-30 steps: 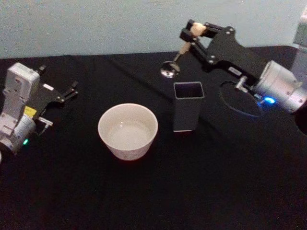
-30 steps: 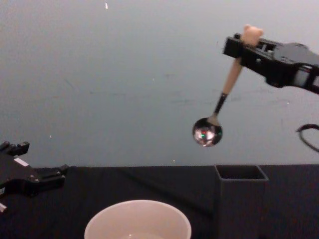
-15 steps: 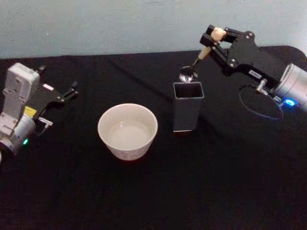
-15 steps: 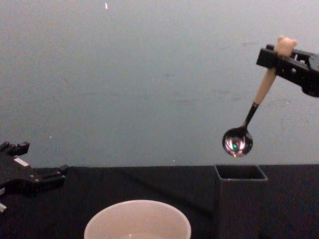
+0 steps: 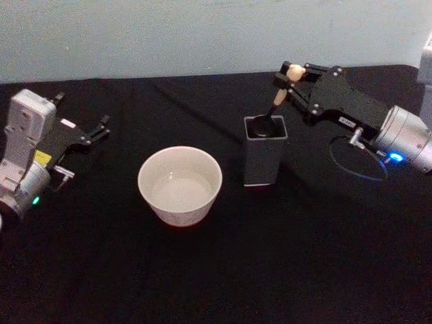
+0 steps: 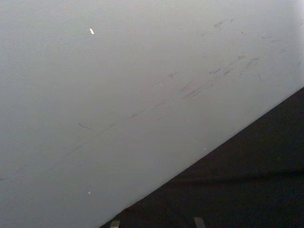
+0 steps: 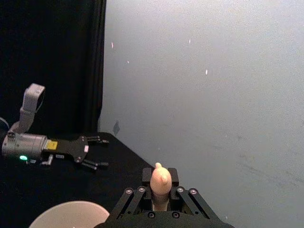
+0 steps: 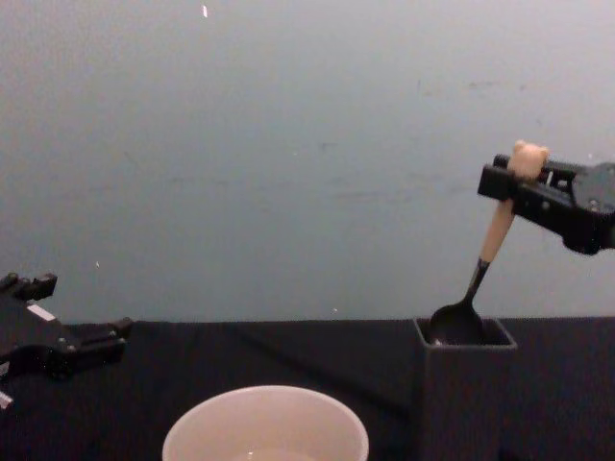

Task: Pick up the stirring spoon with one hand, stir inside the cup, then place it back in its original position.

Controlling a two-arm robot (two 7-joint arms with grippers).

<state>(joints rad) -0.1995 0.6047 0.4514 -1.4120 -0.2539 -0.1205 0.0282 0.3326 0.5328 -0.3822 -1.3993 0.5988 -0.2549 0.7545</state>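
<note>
Right fingers [image 8: 502, 181] pinched high on stirring spoon [image 8: 495, 235] handle, bowl just inside holder [image 5: 263, 158] mouth; probably light, stiff, slippery, so best gripped there. Left fingers [image 5: 98, 129] spread, idle, far left.

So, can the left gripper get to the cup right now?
Probably yes: bare table lies between the left gripper and the cup, and the right gripper is off at the holder with the spoon.
</note>
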